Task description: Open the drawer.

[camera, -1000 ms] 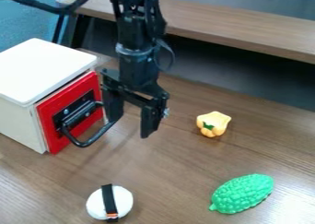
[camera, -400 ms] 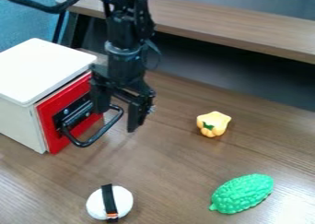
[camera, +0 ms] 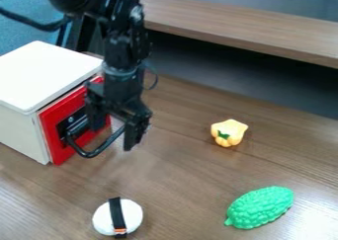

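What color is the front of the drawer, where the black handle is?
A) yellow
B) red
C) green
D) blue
B, because the drawer front around the black handle is bright red.

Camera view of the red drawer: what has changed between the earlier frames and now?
The end effector has moved left in the picture, to the black handle, which now runs in between its parted fingers; no firm hold shows. The red drawer front is still shut, and the yellow toy, green toy and white banded piece stayed put.
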Motion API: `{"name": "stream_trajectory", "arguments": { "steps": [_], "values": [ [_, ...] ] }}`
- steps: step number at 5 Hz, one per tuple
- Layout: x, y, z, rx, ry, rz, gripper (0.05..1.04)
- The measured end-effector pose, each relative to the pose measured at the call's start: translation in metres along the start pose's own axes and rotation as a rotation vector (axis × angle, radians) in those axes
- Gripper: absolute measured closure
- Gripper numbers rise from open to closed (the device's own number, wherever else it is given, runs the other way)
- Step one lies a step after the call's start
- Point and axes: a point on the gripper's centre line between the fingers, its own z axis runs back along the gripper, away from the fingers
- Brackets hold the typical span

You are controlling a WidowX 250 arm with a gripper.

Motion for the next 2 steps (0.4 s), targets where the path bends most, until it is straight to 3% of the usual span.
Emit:
{"name": "stream_trajectory", "arguments": {
  "steps": [2],
  "values": [
    [0.001,0.002,-0.038,-0.045,0.017,0.028,0.085]
  ]
}}
